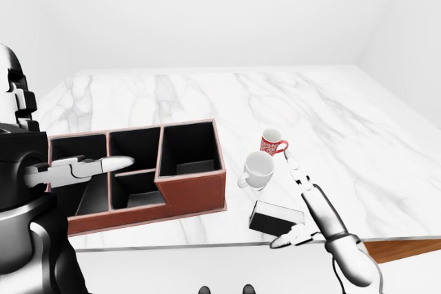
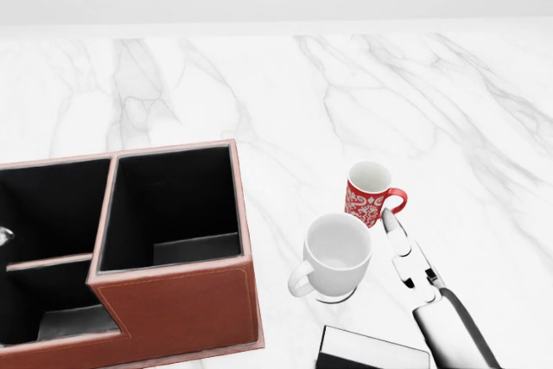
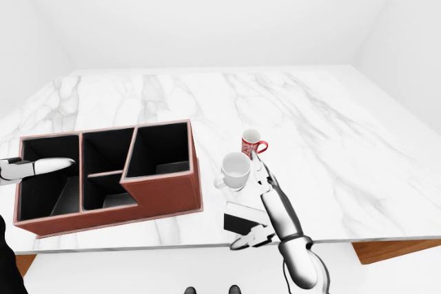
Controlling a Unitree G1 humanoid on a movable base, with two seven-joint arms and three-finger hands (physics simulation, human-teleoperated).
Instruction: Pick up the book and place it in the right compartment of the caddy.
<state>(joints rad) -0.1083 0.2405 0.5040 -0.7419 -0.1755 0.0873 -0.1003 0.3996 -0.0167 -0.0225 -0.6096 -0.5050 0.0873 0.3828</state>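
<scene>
While open right fingers [image 1: 298, 171] point past it, book [image 1: 274, 217] lies flat.

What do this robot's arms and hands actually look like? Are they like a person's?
Only roughly. The right hand has slim, jointed fingers of pale silver-white with dark seams at the knuckles, on a smooth, glossy, rounded white forearm. The left hand matches it, its white segmented fingers growing from a bulky black and grey arm. No cables, sleeves or markings show.
</scene>
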